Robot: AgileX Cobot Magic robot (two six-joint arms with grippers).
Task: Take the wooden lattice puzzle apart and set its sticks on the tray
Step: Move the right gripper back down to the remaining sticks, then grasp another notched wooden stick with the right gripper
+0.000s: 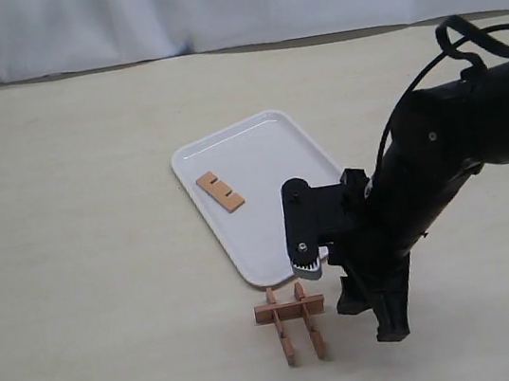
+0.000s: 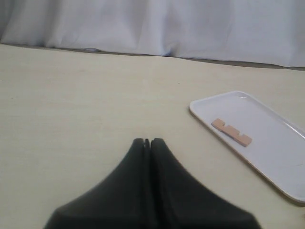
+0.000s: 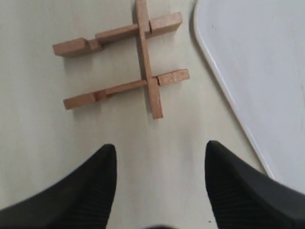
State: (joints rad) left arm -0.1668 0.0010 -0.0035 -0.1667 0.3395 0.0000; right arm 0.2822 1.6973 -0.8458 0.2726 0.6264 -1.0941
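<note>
The wooden lattice puzzle (image 1: pixel 291 320) lies on the table just in front of the tray's near edge. Three sticks show in it, two parallel bars locked on one crossing bar (image 3: pixel 145 62). One loose stick (image 1: pixel 220 192) lies flat on the white tray (image 1: pixel 268 155). My right gripper (image 1: pixel 372 321) hangs low beside the puzzle on its right, open, with only bare table between its fingers (image 3: pixel 159 150). My left gripper (image 2: pixel 146 141) is shut with nothing in it, far from the puzzle; the tray (image 2: pixel 279 152) and its stick (image 2: pixel 231 132) show in its view.
A white cloth backdrop (image 1: pixel 227 3) closes off the far edge of the beige table. The tray's rim (image 3: pixel 224 90) runs close beside the puzzle. The right arm (image 1: pixel 442 162) reaches in over the table's right side.
</note>
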